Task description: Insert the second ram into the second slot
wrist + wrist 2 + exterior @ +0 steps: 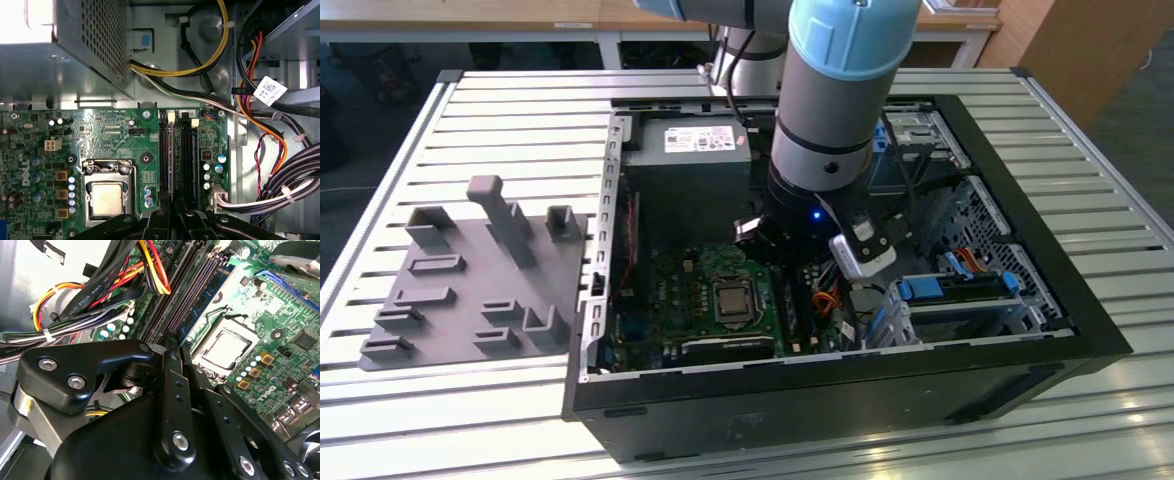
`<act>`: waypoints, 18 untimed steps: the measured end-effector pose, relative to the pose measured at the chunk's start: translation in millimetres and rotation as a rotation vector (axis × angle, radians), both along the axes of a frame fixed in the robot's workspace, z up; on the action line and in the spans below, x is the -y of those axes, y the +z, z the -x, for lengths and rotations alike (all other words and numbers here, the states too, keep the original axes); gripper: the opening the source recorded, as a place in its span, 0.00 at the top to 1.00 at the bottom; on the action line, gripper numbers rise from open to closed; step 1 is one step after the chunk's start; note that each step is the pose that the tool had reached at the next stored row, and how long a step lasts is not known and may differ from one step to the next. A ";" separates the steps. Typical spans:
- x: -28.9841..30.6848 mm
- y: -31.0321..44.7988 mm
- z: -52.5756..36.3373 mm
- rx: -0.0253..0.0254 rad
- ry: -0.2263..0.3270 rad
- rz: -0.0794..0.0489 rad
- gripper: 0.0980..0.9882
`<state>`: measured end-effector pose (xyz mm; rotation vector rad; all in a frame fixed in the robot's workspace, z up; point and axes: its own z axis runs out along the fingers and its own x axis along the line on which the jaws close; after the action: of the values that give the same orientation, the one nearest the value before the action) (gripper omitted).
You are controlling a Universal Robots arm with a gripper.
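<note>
Claw (172,347) down inside open computer case (1014,330), tips drawn together directly over the memory slots (177,155) beside the processor socket (106,192). Grip on anything: cannot tell. One blue ram stick (207,287) seated in slot nearest socket, second wrist view. Case on slatted tabletop (507,110); grey holder tray (467,290) alongside.

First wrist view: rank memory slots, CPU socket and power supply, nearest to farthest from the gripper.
From the gripper:
1. memory slots: directly ahead of it, on the motherboard.
2. CPU socket: beside the slots, off to one side of the gripper.
3. power supply: grey box past the motherboard's far edge, clearly farthest.
</note>
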<state>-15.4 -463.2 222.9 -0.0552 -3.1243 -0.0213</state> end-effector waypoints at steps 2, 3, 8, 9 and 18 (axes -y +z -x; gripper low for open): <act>0.3 0.0 0.0 0.0000 0.000 0.000 0.95; 0.7 -0.1 0.0 0.0000 0.000 0.000 0.95; 1.0 -0.3 -0.4 0.0000 0.000 0.000 0.95; 1.0 -0.4 -0.6 0.0000 0.000 0.000 0.95; 1.0 -2.8 -1.7 -0.0001 0.028 0.000 0.95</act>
<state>-13.7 -464.2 220.1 -0.0118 -3.1245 -0.0210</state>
